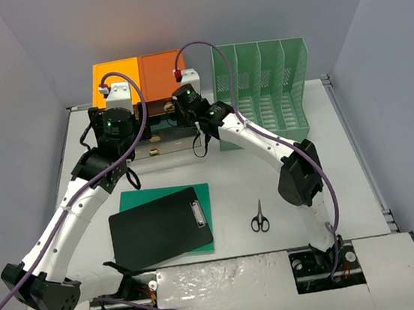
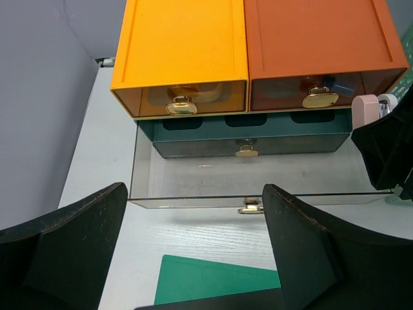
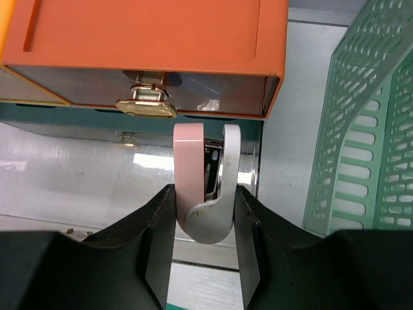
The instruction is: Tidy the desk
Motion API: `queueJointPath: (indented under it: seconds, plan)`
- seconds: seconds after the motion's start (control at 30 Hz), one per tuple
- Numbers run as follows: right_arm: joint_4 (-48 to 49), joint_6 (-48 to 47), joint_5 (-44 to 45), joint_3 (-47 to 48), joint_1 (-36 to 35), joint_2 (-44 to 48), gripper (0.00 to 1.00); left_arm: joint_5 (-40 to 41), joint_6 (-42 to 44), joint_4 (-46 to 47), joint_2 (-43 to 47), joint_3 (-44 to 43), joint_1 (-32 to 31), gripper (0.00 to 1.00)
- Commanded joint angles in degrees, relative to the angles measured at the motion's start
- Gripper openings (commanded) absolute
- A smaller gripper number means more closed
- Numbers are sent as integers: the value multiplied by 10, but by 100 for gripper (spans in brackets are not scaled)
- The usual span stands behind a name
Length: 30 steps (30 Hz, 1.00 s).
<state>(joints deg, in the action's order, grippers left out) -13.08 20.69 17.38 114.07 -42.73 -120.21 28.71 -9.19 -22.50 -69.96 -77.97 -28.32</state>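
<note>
Overhead: large white tabletop carries black rectangular clipboard, orange-topped drawer unit at back.
Left wrist: left claw wide, empty, above pulled-out clear plastic drawer.
Right wrist: right claw pinches pink-and-white stapler; best lowered inside drawer walls before release.

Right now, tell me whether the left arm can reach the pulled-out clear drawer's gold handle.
Probably yes: the open left tool faces the clear drawer's gold handle with nothing between.
</note>
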Motion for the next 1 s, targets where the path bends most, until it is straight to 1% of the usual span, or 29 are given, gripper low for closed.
queueJointPath:
  seconds: [0.0, 0.6, 0.97]
  plan:
    - [31, -7, -20, 34, 1, -12, 0, 20, -1, 23, 27, -6, 5, 83]
    - [42, -2, -38, -6, -16, -44, 0, 32, 3, 24, 31, 0, 5, 83]
    - [42, -7, -40, -7, -20, -70, 0, 32, 7, 28, 28, -4, 6, 83]
